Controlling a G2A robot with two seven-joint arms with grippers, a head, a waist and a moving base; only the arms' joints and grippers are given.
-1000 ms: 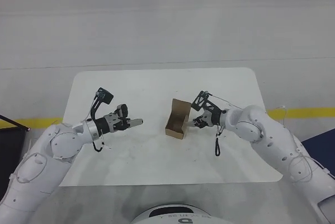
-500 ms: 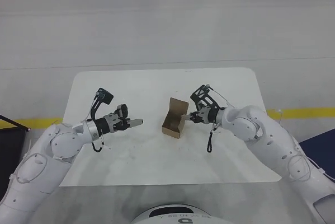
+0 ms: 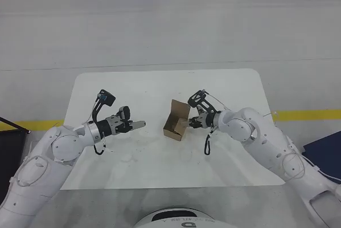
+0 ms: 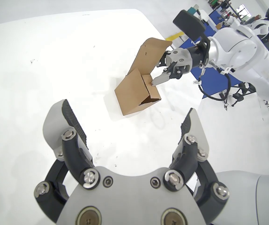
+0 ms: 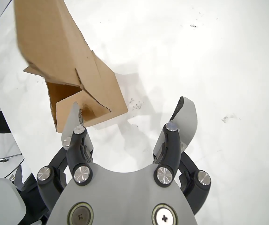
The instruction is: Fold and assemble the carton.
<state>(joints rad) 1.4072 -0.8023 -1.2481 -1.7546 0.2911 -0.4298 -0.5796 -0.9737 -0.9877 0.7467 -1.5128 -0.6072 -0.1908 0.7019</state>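
On the white table (image 3: 102, 165), the left gripper (image 3: 137, 123) hovers, fingers spread wide, well left of the carton (image 3: 175, 122). The carton sits mid-table, tall flap raised. The right gripper (image 3: 188, 121), fingers wide, touches one fingertip to a side flap. Flap-folding seems under way; next, likely pushing it inward.

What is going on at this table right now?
The robot is part-way through assembling a small brown carton on the white table. Its right gripper is open, with one of its fingers against a side flap; the carton's long top flap stands up. The left gripper hangs open off to one side, clear of the carton.
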